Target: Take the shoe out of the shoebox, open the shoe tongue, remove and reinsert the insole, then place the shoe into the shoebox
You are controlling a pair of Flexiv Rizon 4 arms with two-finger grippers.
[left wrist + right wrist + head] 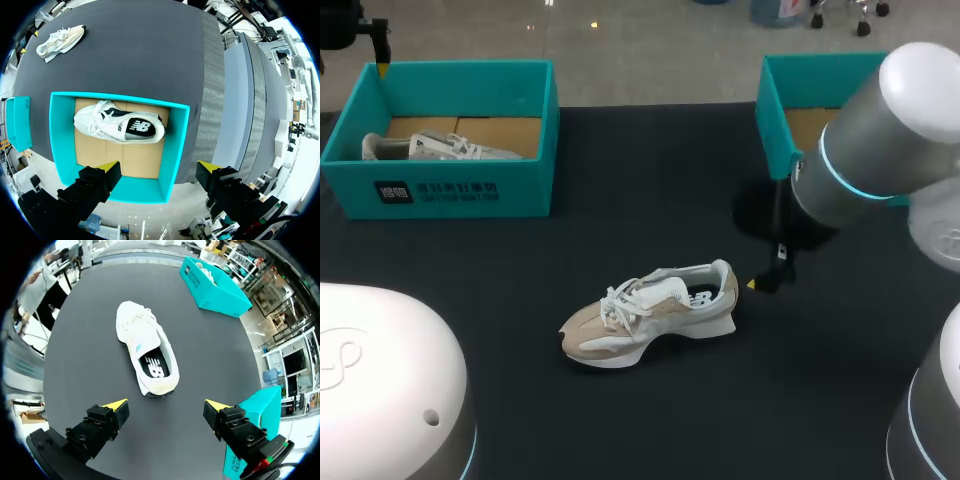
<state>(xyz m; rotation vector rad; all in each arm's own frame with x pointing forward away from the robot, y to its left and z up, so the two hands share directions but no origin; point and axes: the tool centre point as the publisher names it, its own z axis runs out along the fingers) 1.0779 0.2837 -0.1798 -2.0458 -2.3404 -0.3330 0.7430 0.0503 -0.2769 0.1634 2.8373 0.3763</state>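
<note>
The beige-and-white lace-up sneaker (650,315) stands on its sole on the black table mat (650,200), out in the open, toe towards my left and heel towards my right. Its tongue lies flat under the laces, and the printed insole (155,366) shows seated in the heel opening.

Just beside the heel, apart from it, hangs the right gripper (166,405), fingers spread wide and holding nothing; the sneaker lies ahead of them, heel nearest.

Farther off, at the mat's far edge, the right teal cardboard shoebox (775,110) sits largely hidden behind my right arm. The left teal cardboard shoebox (450,200) holds a second, white sneaker (440,148). Above that box hovers the left gripper (157,167), fingers likewise apart and empty.

Taking the shoe out looks done, so opening the tongue is the step in hand. That calls for steadying the heel with the near gripper while the tongue is pinched and drawn forward; the left arm is well apart and would need to come across.
</note>
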